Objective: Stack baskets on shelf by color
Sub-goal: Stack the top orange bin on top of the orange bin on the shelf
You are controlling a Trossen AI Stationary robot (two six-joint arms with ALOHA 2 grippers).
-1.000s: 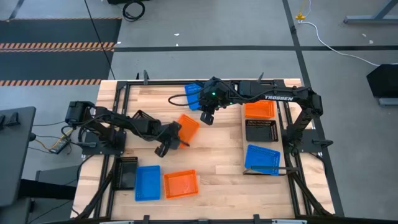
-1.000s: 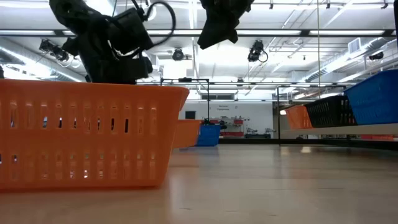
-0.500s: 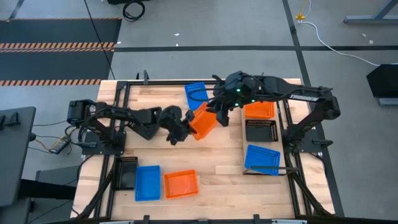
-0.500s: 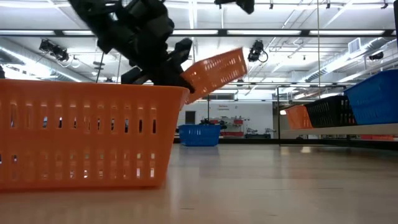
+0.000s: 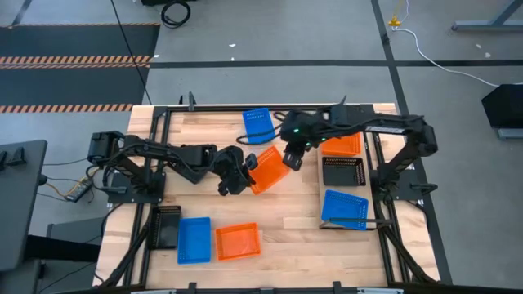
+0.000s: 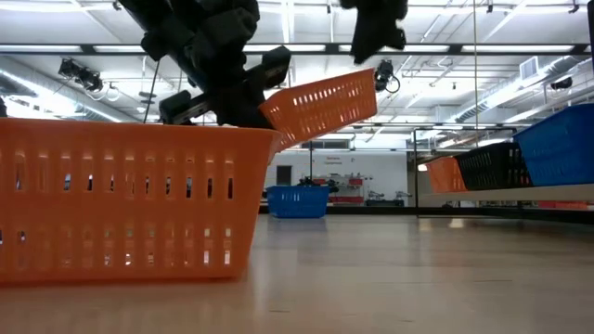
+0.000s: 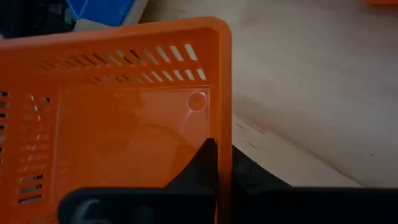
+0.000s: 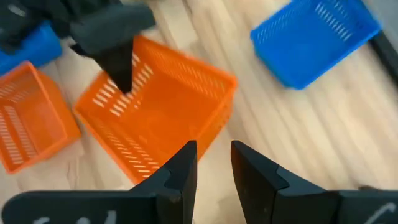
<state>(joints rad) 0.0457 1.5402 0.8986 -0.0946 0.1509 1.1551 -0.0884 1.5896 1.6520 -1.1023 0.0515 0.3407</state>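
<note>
Orange basket [image 5: 270,171] rim hidden under left tool [image 5: 237,171]

Light wooden tabletop [image 5: 286,214], planks running across, framed by black rails. Beyond it, grey floor [image 5: 270,49]. At ten o'clock, black-and-orange striped mat [image 5: 73,57]. At one o'clock, white cable [image 5: 441,59] with yellow fitting [image 5: 395,21]. At twelve o'clock, coiled black cable [image 5: 174,11]. Behind, ceiling strip lights [image 6: 445,48].

We count 3 orange perforated plastic baskets [image 5: 268,169], 3 blue ones [image 5: 258,124] and 3 black ones [image 5: 342,171] around the wire-framed wooden shelf [image 5: 368,181].
</note>
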